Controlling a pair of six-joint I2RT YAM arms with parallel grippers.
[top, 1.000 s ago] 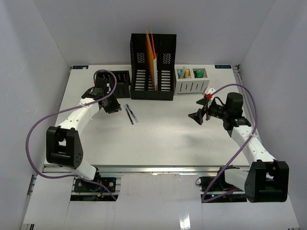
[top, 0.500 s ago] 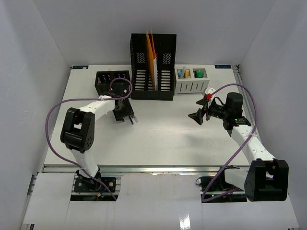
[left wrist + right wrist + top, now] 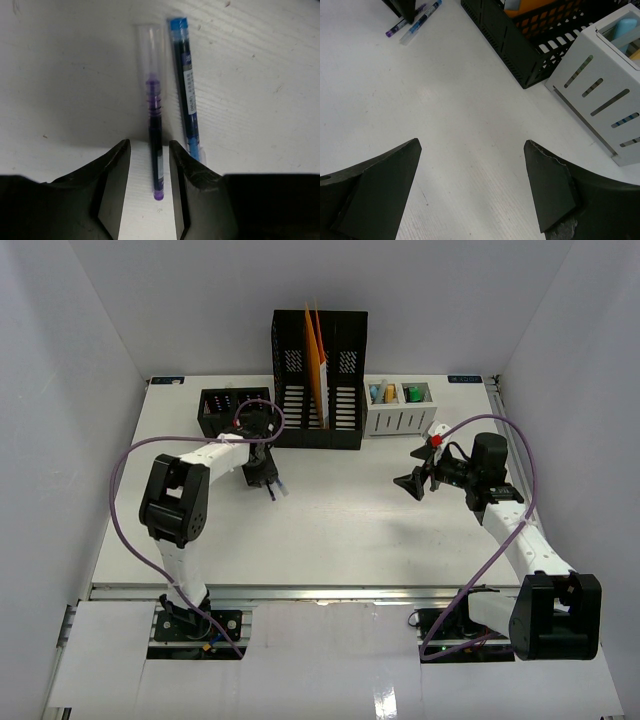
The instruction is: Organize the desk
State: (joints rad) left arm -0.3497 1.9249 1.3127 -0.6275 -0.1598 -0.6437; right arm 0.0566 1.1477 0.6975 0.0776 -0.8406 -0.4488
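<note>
My left gripper (image 3: 149,146) straddles purple pen (image 3: 155,131) on desk (image 3: 60,75), jaws apart, not clamped; blue pen (image 3: 184,75) just beside. Right gripper (image 3: 471,145) gapes wide.

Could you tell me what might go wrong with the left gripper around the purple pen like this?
The blue pen lies right beside the purple pen, next to one finger; closing could nudge or catch it too. The left gripper straddles the purple pen partway along, so it may tilt or slip when lifted.

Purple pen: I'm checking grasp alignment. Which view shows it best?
Left wrist: the purple pen lies close-up inside the left gripper. Right wrist shows it tiny, top left; top external barely, beside the gripper.
</note>
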